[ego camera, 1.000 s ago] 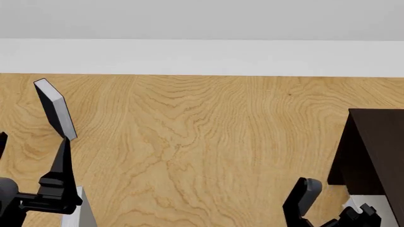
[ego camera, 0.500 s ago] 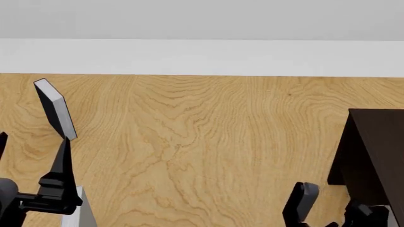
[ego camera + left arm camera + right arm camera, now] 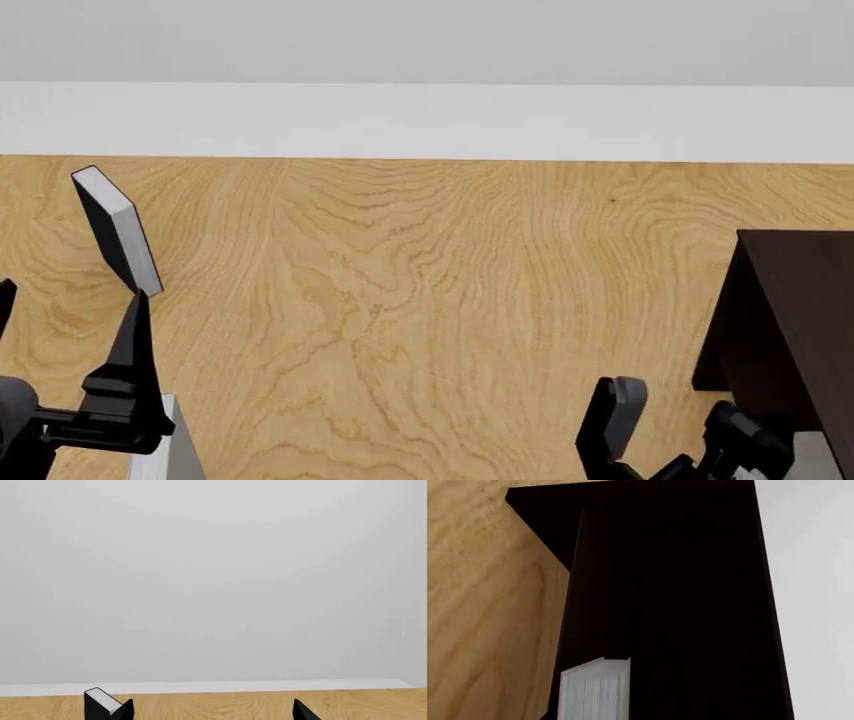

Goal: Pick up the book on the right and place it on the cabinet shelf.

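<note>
The book (image 3: 595, 690), its ribbed white page edges facing the right wrist camera, stands against the dark, matte boards of the boxy cabinet (image 3: 794, 320) at the table's right edge. The right gripper (image 3: 674, 425) sits low beside the cabinet; whether it clasps the book cannot be told. The left gripper (image 3: 67, 325), near the left edge, shows blade-like black fingers spread apart over the wood-grain table (image 3: 427, 300).

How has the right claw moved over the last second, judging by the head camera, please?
Yes. The right claw has shifted leftward in the head view, its grey finger now farther from the dark cabinet front edge, which has not moved.
</note>
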